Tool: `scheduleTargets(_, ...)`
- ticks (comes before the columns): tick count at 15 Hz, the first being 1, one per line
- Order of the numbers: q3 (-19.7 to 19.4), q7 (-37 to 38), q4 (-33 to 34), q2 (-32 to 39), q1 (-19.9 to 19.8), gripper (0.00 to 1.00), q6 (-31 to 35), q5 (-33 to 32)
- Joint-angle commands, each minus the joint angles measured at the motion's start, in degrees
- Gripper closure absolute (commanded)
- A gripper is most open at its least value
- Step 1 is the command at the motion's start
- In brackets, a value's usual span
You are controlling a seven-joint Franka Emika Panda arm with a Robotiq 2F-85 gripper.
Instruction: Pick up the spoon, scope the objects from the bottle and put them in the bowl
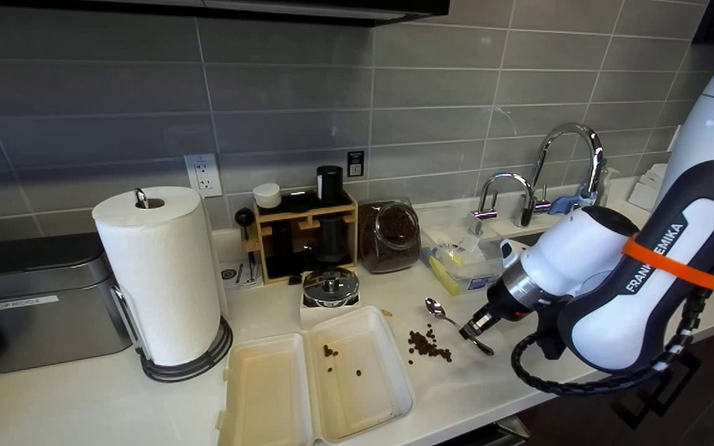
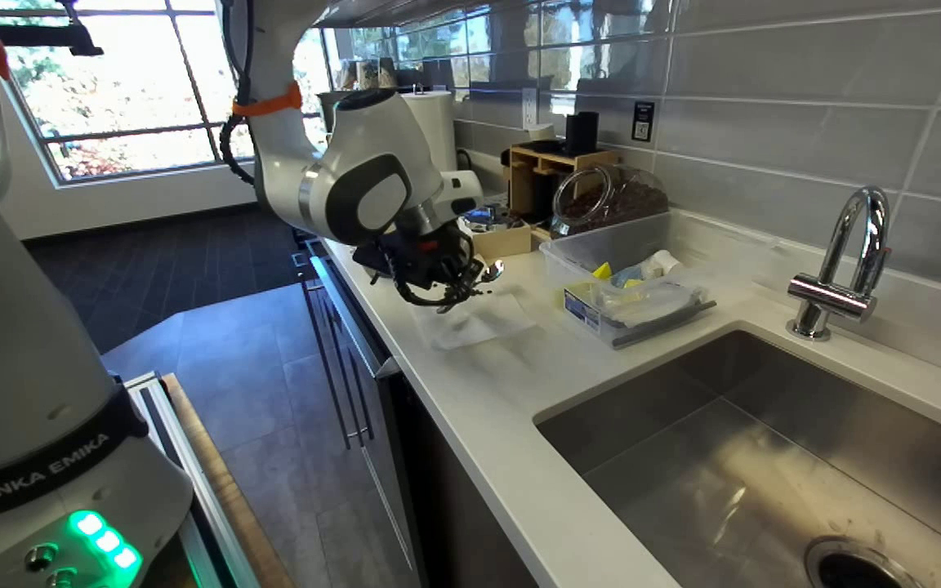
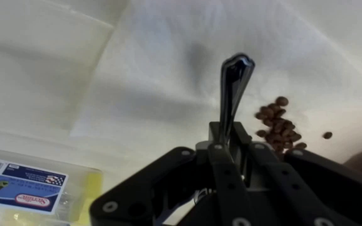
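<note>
My gripper (image 1: 467, 329) is shut on the handle of a metal spoon (image 1: 436, 307). The spoon is held above the counter; its handle end (image 3: 236, 78) sticks out past the fingertips (image 3: 228, 133) in the wrist view, with a shadow apart from it. The gripper (image 2: 466, 286) also shows in an exterior view, with the shiny spoon bowl (image 2: 494, 270) beside it. A pile of brown beans (image 1: 426, 345) lies on the counter near the spoon. A clear jar (image 1: 388, 238) of dark beans stands against the wall. No round bowl shows; an open takeout box (image 1: 397, 365) holds several loose beans.
A white sheet (image 2: 479, 325) lies under the gripper. A clear plastic bin (image 2: 552, 261) with bags stands between jar and sink (image 2: 650, 465). A lidded canister (image 1: 331, 288), wooden rack (image 1: 355, 229), paper towel roll (image 1: 165, 279) and steel bin (image 1: 47, 334) stand farther along.
</note>
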Motion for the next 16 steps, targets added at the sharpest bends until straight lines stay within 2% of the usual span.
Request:
scheduleTargets(1,9.8,7.0,-0.3,-5.4,-11.3,0.97,-7.1,-9.2)
scheduleTargets(2,13.0,8.0,0.7,-6.4,-14.7,0.97,-11.3,-11.4)
scheduleTargets(3,18.4,9.1,2.1,-5.5,-19.9,0.97,-13.8,-13.7)
scheduleTargets(5,27.3,5.5,6.4,-4.0,-27.7,0.97,-23.4,-11.4)
scheduleTargets(6,29.6,1.8,7.9,-4.2,-29.9,0.97,-28.1,-7.8)
scheduleTargets(8,31.9,-3.8,10.9,-6.6,-32.2,0.97,-37.7,-2.0)
scheduleTargets(10,32.9,-7.5,14.9,-9.8,-33.2,0.97,-46.8,2.0)
scheduleTargets(11,23.9,-12.2,17.6,-12.6,-23.6,0.97,-50.6,7.9)
scheduleTargets(12,19.6,-9.4,14.6,-8.9,-20.1,0.89,-43.5,5.1)
scheduleTargets(14,15.1,-12.1,18.0,-11.2,-15.6,0.89,-48.6,7.7)
scheduleTargets(16,14.0,-12.0,18.5,-12.4,-13.7,0.89,-49.7,8.0)
